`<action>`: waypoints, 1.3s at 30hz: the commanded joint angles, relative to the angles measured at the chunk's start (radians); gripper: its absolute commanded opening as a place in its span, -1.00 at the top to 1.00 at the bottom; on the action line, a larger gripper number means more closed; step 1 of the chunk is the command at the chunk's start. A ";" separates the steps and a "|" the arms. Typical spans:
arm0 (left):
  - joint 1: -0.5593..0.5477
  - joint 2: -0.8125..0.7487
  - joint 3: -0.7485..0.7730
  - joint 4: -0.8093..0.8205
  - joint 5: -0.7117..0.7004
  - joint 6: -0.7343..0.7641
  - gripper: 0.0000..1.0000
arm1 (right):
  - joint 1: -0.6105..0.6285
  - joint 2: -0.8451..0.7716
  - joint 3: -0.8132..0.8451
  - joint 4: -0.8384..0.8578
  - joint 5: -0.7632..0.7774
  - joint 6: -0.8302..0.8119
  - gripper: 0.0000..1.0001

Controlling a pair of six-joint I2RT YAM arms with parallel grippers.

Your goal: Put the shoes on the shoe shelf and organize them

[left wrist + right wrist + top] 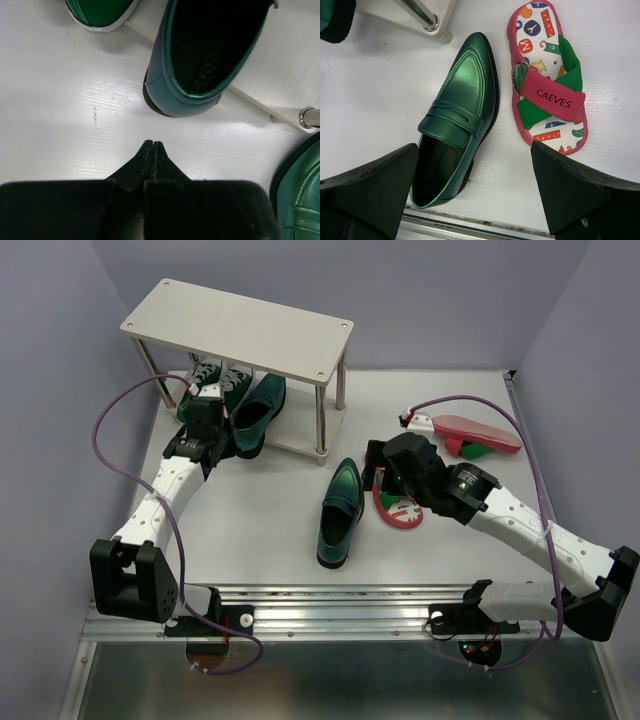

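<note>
I am looking down on the shoe shelf (240,325), which is standing at the back left of the worktop (260,540). On its lower board the green sneakers (213,380) are sitting toward the left. One dark green loafer (262,408) is lying just beside them, its heel sticking out over the board's front edge. The left fingers (148,159) are pressing flat together with nothing between them. They are hanging well above the worktop just short of that heel, not touching it.

The second loafer (457,117) is resting sole down on the open worktop, near the shelf's right front leg (422,14), its toe pointing toward the shelf. Just beside it on the right, a red flip-flop (547,75) is lying footbed up, with a narrow strip of worktop showing between them. The right fingers (375,190) are standing spread wide and holding nothing. They are hovering above these two shoes, one tip on the loafer's side and the other on the flip-flop's side. The other flip-flop (478,433) is lying sole up farther back toward the right edge, a bit of green strap peeking out beneath it.
</note>
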 commanded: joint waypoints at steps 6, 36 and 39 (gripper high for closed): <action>-0.003 0.082 -0.022 0.100 -0.036 -0.041 1.00 | -0.005 -0.015 -0.010 0.026 0.000 0.016 -1.00; -0.021 -0.159 -0.057 -0.114 -0.115 -0.087 1.00 | -0.005 0.001 -0.165 0.087 -0.162 0.076 -1.00; -0.078 -0.257 -0.077 -0.177 -0.081 -0.138 1.00 | 0.013 0.027 -0.194 0.132 -0.198 0.088 -1.00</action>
